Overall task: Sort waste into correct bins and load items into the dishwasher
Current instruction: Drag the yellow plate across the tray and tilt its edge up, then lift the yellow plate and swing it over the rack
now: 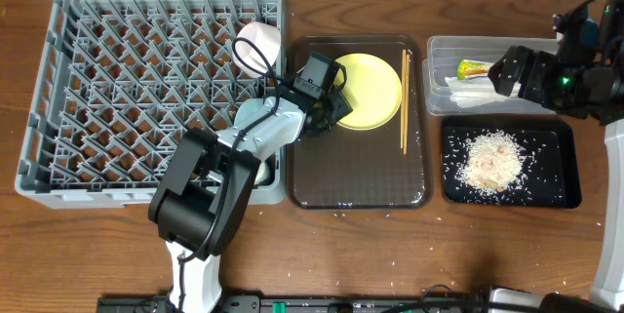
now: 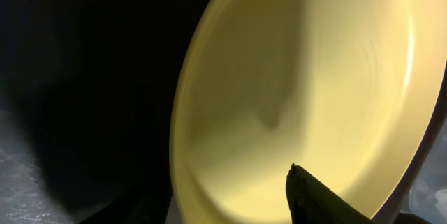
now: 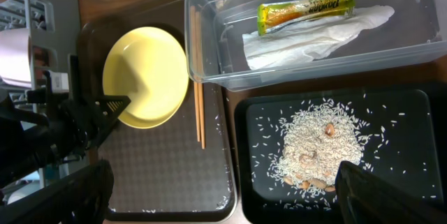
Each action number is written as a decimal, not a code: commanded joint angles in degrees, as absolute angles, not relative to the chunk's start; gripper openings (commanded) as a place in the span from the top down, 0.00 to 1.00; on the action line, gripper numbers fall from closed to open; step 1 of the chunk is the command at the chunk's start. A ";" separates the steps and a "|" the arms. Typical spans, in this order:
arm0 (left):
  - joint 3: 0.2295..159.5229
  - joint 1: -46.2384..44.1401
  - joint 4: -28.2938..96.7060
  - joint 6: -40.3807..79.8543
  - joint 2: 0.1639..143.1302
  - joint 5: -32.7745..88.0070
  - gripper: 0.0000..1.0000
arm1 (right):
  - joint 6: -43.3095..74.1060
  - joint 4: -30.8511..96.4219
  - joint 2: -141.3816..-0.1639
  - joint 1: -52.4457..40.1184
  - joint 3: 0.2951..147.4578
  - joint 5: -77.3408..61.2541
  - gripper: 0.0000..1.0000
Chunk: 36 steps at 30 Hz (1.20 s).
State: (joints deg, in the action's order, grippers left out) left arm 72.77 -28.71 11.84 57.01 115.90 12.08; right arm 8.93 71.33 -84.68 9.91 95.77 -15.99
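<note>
The yellow plate (image 1: 372,89) lies on the brown tray (image 1: 351,181), with the wooden chopsticks (image 1: 405,98) beside it on the right. My left gripper (image 1: 331,103) is open at the plate's left rim. In the left wrist view one finger is over the inside of the plate (image 2: 314,77). The clear tub (image 1: 437,103) holds the green-and-yellow wrapper (image 1: 475,67) and the white paper (image 1: 468,84). The black tray (image 1: 561,191) holds the rice scraps (image 1: 492,162). My right gripper (image 1: 509,71) is open and empty above the tub. The white cup (image 1: 259,38) sits in the grey dish rack (image 1: 39,108).
Loose rice grains lie on the brown tray (image 3: 167,175). The rack abuts the brown tray's left side. My left arm reaches over the rack's right edge. The tub and black tray stand close together at the right.
</note>
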 commanded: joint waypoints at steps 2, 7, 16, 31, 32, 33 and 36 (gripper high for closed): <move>72.97 -28.62 11.42 57.32 118.34 12.64 0.49 | 9.17 71.42 -84.64 10.15 96.27 -15.86 0.01; 72.97 -28.62 11.25 57.32 120.22 12.64 0.55 | 9.15 71.42 -84.64 10.15 96.27 -15.86 0.01; 72.97 -28.62 11.22 57.32 123.42 12.62 0.88 | 9.17 71.42 -84.64 10.15 96.27 -15.86 0.01; 72.97 -26.92 6.68 50.57 113.32 12.38 0.92 | 9.15 71.42 -84.64 10.15 96.27 -15.86 0.01; 72.97 -26.83 6.68 50.57 112.71 12.43 0.93 | 9.15 71.42 -84.64 10.15 96.27 -15.86 0.01; 72.97 -26.63 6.72 50.52 111.74 12.47 0.92 | 9.15 71.42 -84.64 10.15 96.27 -15.86 0.01; 72.97 -26.41 6.72 49.93 109.97 12.69 0.93 | 9.15 71.42 -84.64 10.15 96.27 -15.86 0.01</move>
State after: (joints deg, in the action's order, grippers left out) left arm 72.93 -27.00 7.09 51.79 114.13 13.17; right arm 8.93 71.35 -84.68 9.91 95.77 -15.99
